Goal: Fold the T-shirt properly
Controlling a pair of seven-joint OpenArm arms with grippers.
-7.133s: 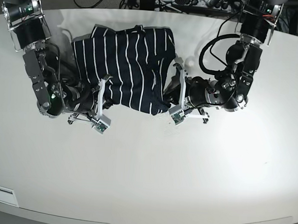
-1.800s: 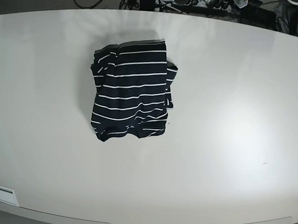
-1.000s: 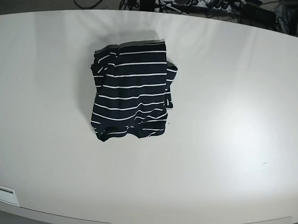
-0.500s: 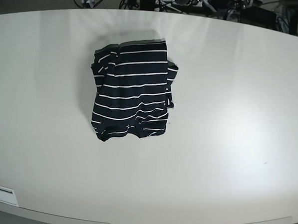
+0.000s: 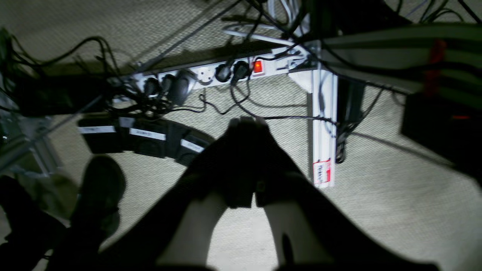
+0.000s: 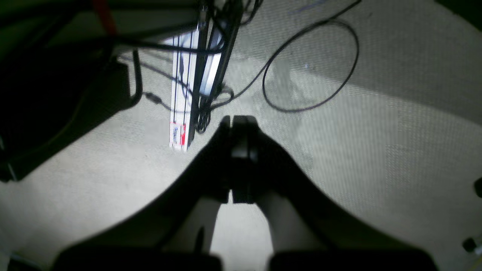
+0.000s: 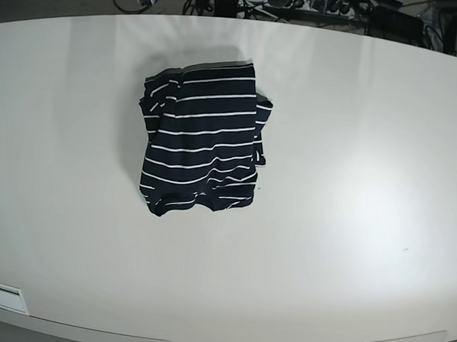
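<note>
The T-shirt point(image 7: 202, 135), dark navy with thin white stripes, lies folded into a compact upright rectangle on the white table point(image 7: 348, 223), left of centre. No arm is over the table in the base view. My left gripper point(image 5: 246, 122) is shut and empty, hanging over the carpeted floor behind the table. My right gripper point(image 6: 237, 121) is also shut and empty over the floor. The shirt does not show in either wrist view.
The left wrist view shows a power strip point(image 5: 211, 73) with plugs, tangled cables, a white table leg point(image 5: 322, 124) and a dark shoe point(image 5: 98, 188). The right wrist view shows a white rail point(image 6: 184, 94) and a looped cable point(image 6: 308, 64).
Seven seconds ago both arms were on the shirt; since then they have left the table. The shirt now lies folded smaller and has stayed still over the last two seconds.
</note>
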